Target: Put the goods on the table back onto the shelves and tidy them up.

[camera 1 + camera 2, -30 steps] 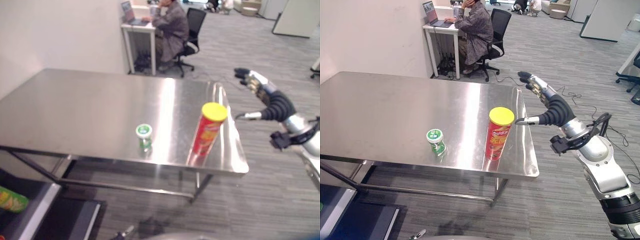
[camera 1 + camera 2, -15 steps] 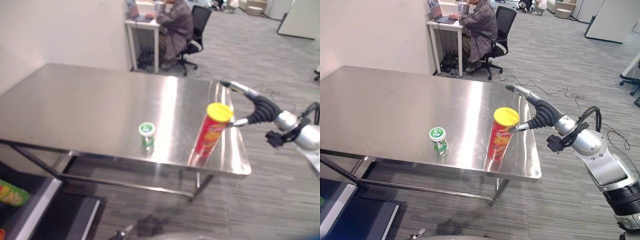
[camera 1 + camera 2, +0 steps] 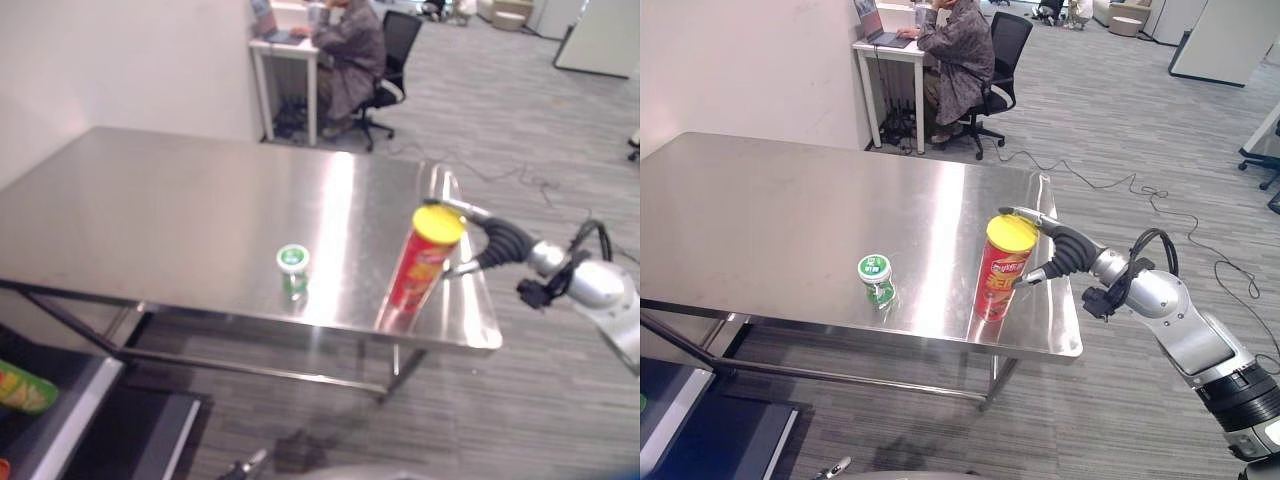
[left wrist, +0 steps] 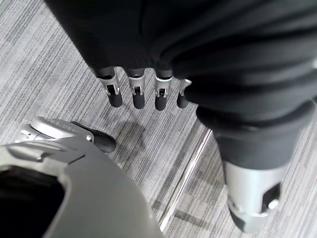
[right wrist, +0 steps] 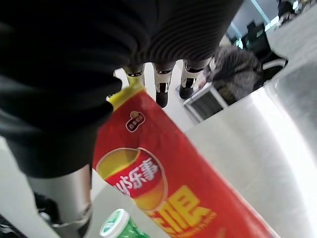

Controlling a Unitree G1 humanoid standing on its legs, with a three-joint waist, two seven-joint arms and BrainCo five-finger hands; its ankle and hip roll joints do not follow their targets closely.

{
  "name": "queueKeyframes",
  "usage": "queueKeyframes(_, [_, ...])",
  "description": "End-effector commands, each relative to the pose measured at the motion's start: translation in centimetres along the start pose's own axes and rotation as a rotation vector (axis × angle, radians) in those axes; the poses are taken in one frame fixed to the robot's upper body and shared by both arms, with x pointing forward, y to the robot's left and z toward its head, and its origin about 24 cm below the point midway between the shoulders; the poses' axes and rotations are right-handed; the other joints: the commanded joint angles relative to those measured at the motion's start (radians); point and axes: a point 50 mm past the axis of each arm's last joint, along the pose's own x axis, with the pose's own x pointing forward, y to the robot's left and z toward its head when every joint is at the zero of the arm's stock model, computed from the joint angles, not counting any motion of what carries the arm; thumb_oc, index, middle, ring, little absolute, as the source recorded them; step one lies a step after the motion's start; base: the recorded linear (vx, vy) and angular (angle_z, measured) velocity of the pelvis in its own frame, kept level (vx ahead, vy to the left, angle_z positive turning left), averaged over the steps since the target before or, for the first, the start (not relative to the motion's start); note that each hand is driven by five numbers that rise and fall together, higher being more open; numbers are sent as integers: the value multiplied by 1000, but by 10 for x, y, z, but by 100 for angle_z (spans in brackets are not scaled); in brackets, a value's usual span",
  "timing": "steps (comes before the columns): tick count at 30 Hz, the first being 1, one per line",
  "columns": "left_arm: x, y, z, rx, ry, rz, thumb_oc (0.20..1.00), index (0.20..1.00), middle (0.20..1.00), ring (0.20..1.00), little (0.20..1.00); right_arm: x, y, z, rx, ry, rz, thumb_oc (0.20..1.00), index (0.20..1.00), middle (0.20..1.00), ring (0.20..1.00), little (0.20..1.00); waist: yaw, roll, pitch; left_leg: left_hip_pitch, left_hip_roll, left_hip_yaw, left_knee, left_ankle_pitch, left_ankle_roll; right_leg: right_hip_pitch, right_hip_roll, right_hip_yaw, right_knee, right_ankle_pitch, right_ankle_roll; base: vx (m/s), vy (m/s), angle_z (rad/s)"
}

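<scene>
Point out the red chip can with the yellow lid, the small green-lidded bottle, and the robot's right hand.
Red cylindrical chip can with yellow lid (image 3: 998, 283), right eye view, on its red side.
Small green bottle with green-and-white lid (image 3: 874, 267), right eye view, on its lid.
Right hand (image 3: 1068, 252), right eye view, on the dark ribbed cover.

A round logo and large yellow characters are printed on the red chip can (image 5: 163, 188); print on the green bottle (image 3: 876, 280) cap is too small to be read.
</scene>
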Motion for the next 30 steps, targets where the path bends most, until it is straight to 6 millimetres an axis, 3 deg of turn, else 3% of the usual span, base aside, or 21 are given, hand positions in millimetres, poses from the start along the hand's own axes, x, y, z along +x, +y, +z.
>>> queueKeyframes(1, [3,-20,0,10,4,-70,1000,1000,1000,1000,1000,7,-10,10,11,-57,-19,1000,1000,1000,1000,1000,47,-18,-31,-28,58,10,7,-10,-48,38,-44,5,7,-63,65,0,0,0])
queueKeyframes(12, [3,-18,1,-17,-6,-65,1000,1000,1000,1000,1000,9,-8,4,4,-34,-7,1000,1000,1000,1000,1000,54,-23,-29,-26,58,3,7,-11,-49,43,-41,1,7,-67,62,7,-2,4])
queueKeyframes(13, [3,-17,1,-21,-5,-64,1000,1000,1000,1000,1000,8,-7,4,2,-32,-3,959,959,959,959,959,55,-24,-28,-26,58,2,7,-11,-50,43,-41,0,7,-68,62,0,0,0])
queueKeyframes(14, [2,-17,0,-30,-3,-61,1000,1000,1000,1000,1000,7,-7,4,-9,-24,10,693,693,693,693,693,57,-26,-27,-26,59,1,7,-11,-50,43,-41,-1,7,-68,62,0,0,0])
queueKeyframes(15, [2,-17,0,-30,-3,-61,1000,1000,1000,1000,1000,7,-7,4,-9,-24,10,592,592,592,592,592,57,-26,-27,-26,59,1,7,-11,-50,43,-41,-1,7,-68,62,0,0,0])
queueKeyframes(16, [2,-16,0,-34,-4,-60,1000,1000,1000,1000,1000,7,-7,3,-14,-17,17,592,592,592,592,592,57,-26,-27,-26,59,0,7,-11,-51,44,-41,-2,7,-68,62,0,0,0])
queueKeyframes(17, [2,-16,1,-35,-6,-62,1000,1000,1000,1000,1000,7,-6,2,-31,-6,38,231,231,231,231,231,57,-27,-26,-26,59,-1,7,-12,-51,45,-40,-2,7,-70,61,0,0,0])
queueKeyframes(18, [2,-16,1,-35,-6,-62,1000,1000,1000,1000,1000,7,-6,2,-31,-7,38,200,200,200,200,200,57,-27,-25,-26,59,-1,7,-12,-51,45,-40,-2,7,-70,61,0,0,0])
queueKeyframes(30, [3,-17,4,-24,-22,-62,1000,1000,1000,1000,1000,7,-5,-5,-47,16,8,200,200,200,200,200,57,-25,-24,-22,61,-1,7,-15,-50,47,-39,-2,7,-73,60,0,0,0])
